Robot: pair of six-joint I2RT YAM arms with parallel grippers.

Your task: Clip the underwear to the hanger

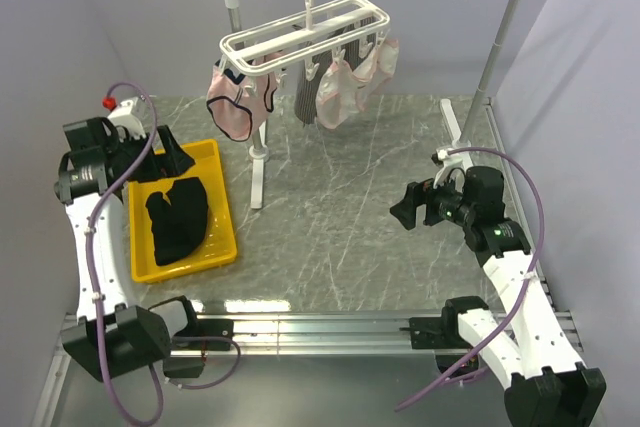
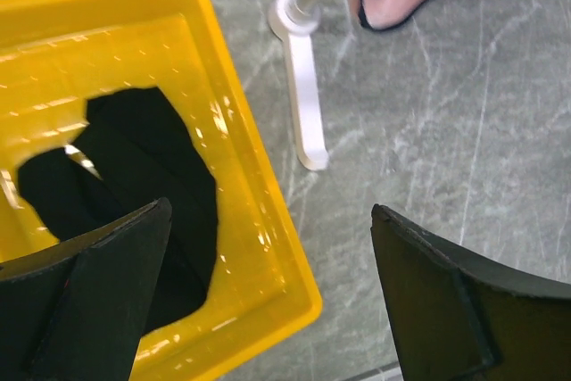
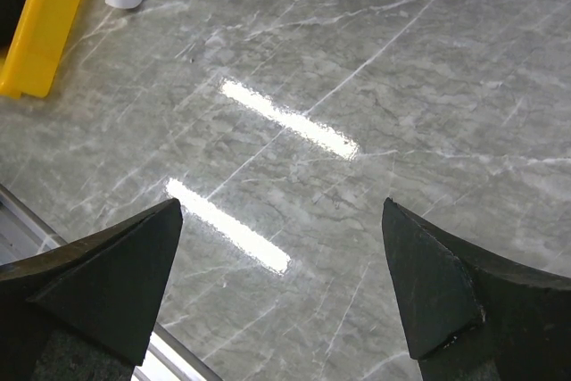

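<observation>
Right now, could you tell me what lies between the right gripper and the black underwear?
Top view shows bare table, the stand's white foot, then the yellow tray's wall beside the underwear.

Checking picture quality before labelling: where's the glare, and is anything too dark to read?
Right wrist view: two bright strip reflections glare off the table. Left wrist view: speckled highlights on the yellow tray; the underwear is black without detail. Top external view: even light, faint reflection near the table's front edge.

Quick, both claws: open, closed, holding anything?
Left claw: open, empty, over the yellow tray edge.
Right claw: open, empty.
</observation>
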